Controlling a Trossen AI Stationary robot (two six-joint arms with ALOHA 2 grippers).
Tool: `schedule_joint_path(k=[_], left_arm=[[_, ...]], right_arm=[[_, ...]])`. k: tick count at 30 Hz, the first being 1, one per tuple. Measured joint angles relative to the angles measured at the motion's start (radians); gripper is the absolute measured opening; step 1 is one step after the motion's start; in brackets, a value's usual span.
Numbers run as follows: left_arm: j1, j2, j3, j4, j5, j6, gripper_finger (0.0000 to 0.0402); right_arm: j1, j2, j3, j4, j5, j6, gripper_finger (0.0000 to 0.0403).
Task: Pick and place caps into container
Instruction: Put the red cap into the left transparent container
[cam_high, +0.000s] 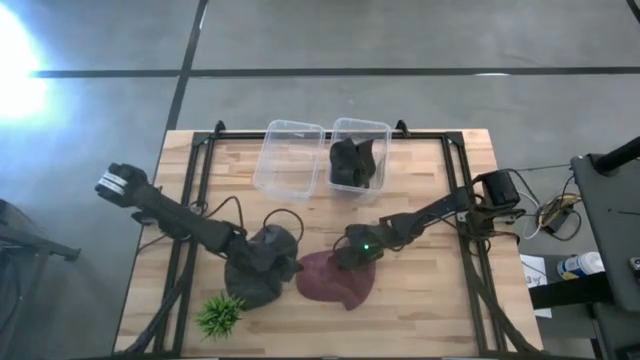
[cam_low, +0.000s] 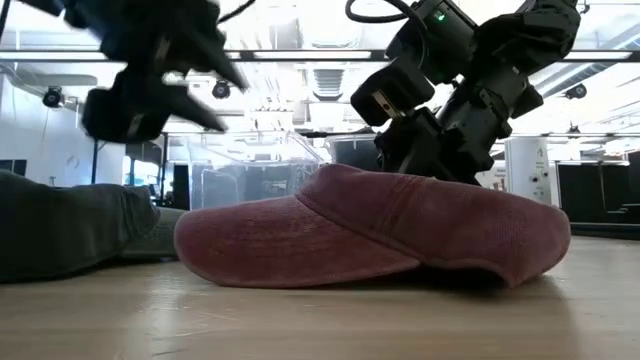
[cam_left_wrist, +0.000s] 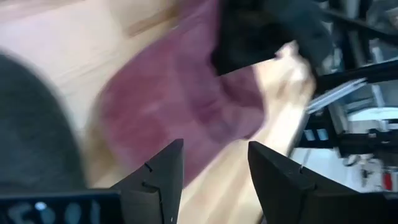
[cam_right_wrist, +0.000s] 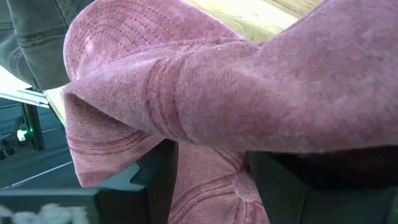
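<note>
A maroon cap (cam_high: 335, 282) (cam_low: 370, 230) lies on the table near its near edge. Left of it lies a dark grey cap (cam_high: 252, 280) (cam_low: 60, 230). A second dark cap (cam_high: 355, 160) sits inside the right clear container (cam_high: 385, 135). My right gripper (cam_high: 350, 252) (cam_right_wrist: 211, 186) is down at the maroon cap's far side, part open at its fabric. My left gripper (cam_high: 278, 250) (cam_left_wrist: 214, 168) is open and hangs above the table between the grey cap and the maroon cap (cam_left_wrist: 174, 106), touching neither. My right gripper has the maroon cap's crown fabric (cam_right_wrist: 205, 180) at the cap's far edge, between its two fingers (cam_right_wrist: 155, 183). It comes slanting down from the table's far right. The cloth bunches into a fold over the fingers. The cap's brim and body (cam_low: 300, 250) still rest on the table.
An empty clear container (cam_high: 290, 155) stands left of the filled one at the table's far side. A small green spiky plant (cam_high: 220, 315) stands at the near left, close to the grey cap. Black rails (cam_high: 195, 200) run along the table's sides.
</note>
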Motion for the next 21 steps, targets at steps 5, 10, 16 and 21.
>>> schedule_joint_path(k=[5, 10, 16, 21], left_arm=[[0.000, 0.078, 0.011, 0.014, 0.048, -0.029, 0.0172], [-0.003, 0.194, 0.013, 0.059, 0.113, -0.103, 0.0171], [-0.003, 0.258, 0.015, 0.144, 0.094, -0.176, 0.0171], [-0.006, 0.260, 0.015, 0.139, 0.081, -0.198, 0.0171]], right_arm=[[0.000, 0.000, -0.007, 0.005, 0.002, -0.011, 0.0192], [0.004, -0.004, -0.027, 0.012, 0.003, -0.008, 0.0192], [0.023, -0.004, -0.040, 0.010, 0.000, 0.010, 0.0192], [0.038, -0.004, -0.040, -0.005, -0.003, 0.025, 0.0192]])
